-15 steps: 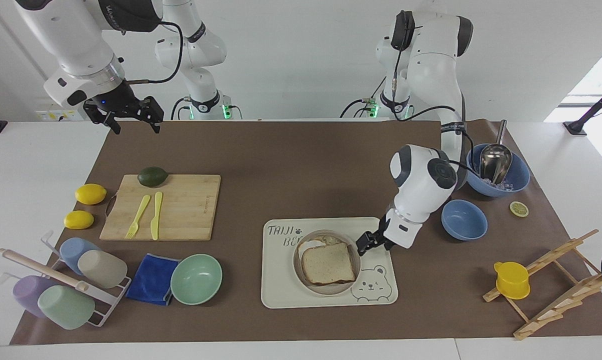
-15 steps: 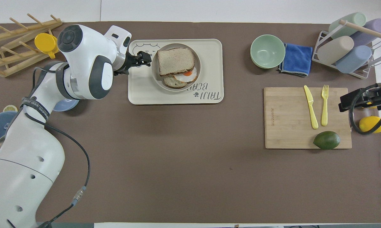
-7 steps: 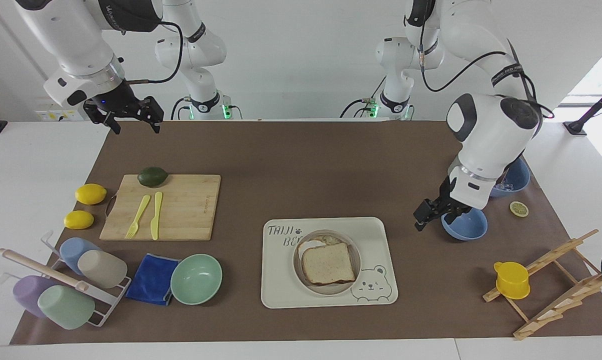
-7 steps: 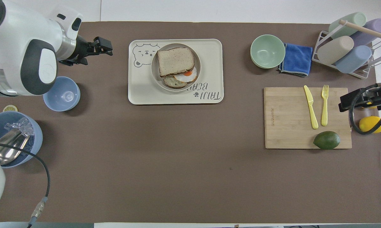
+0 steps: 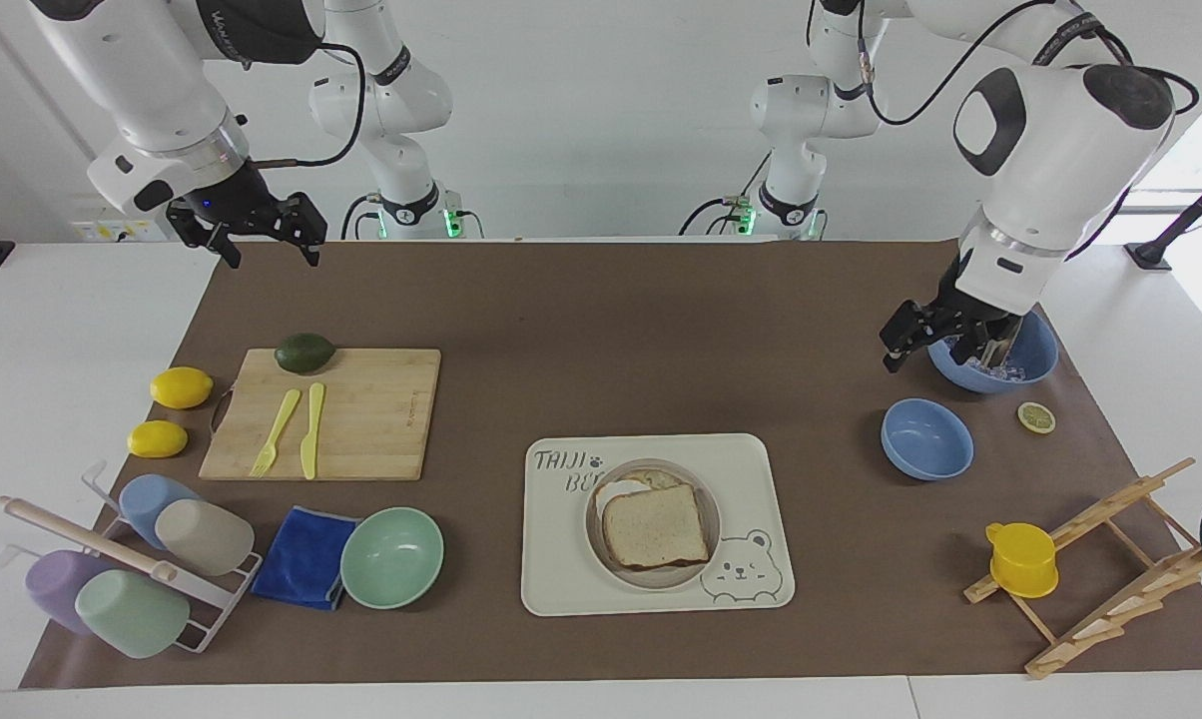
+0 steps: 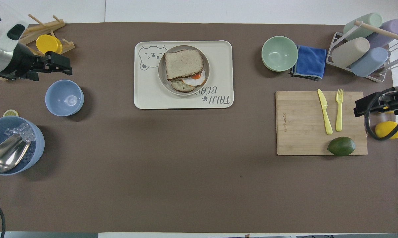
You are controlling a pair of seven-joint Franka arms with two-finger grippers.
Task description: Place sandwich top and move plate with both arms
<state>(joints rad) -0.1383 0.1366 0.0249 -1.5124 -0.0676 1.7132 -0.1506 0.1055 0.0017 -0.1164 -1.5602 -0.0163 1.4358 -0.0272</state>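
The sandwich top (image 5: 656,526) lies flat on the egg-topped bread slice (image 6: 189,81), both on the plate (image 5: 596,544). The plate sits on the cream bear tray (image 5: 561,584), which lies midway along the table edge farthest from the robots. The mint-green bowl (image 5: 392,556) stands beside the tray toward the right arm's end, touching a blue cloth (image 5: 304,556).

The left gripper (image 5: 908,343) hangs in the air, empty, over the brown mat just beside the large blue bowl (image 5: 1030,359) with the metal scoop (image 6: 5,157), toward the left arm's end of the table; its fingers are spread wide. The small blue bowl (image 5: 926,437) sits apart from it.

The right gripper (image 5: 262,240) waits, raised near the cutting board, toward the right arm's end of the table, fingers spread wide and empty.
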